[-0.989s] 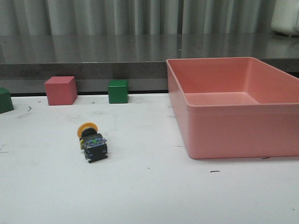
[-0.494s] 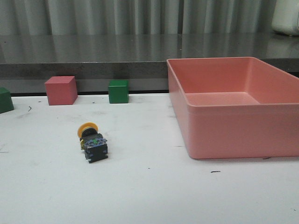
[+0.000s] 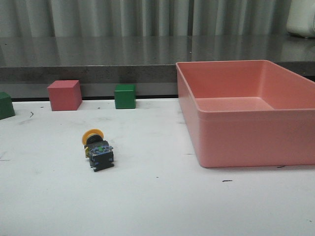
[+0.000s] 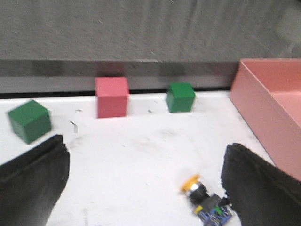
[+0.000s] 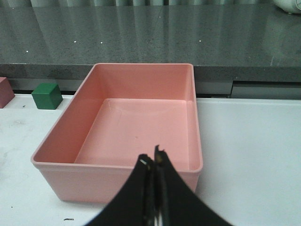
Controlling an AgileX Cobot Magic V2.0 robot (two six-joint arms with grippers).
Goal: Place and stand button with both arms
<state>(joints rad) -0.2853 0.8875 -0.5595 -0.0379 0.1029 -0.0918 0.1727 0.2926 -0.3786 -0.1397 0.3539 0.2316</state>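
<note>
- Nearest to me, the left gripper (image 4: 141, 188) hangs over the near left part of the white tabletop (image 3: 162, 206), its two black fingers (image 4: 30, 183) spread wide with bare table between them.
- The right gripper (image 5: 154, 162) sits on the near right side, its pointed fingertips (image 5: 161, 153) pressed together with nothing between them, just short of the near wall of the bin.
- A little further in, left of the middle, the push-button (image 3: 97, 149) lies on its side on the tabletop. Its grey-blue terminal base points toward the near edge and its yellow mushroom cap toward the far edge. In the left wrist view it shows low down, just beside the inner edge of one finger (image 4: 207, 202), not touching it as far as I can tell.
- On the right side stands a pink rectangular bin (image 3: 246, 140), open-topped, running from about mid-depth back toward the far edge, well apart from the push-button.
- Along the far edge, on the left half, three blocks sit in a loose row: a green cube (image 3: 5, 105) at the far left corner area, a red cube (image 3: 64, 95) next, and a second green cube (image 3: 125, 96) closer to the middle, near the bin's far left corner.
- Behind the tabletop runs a dark grey speckled counter (image 3: 98, 59).
</note>
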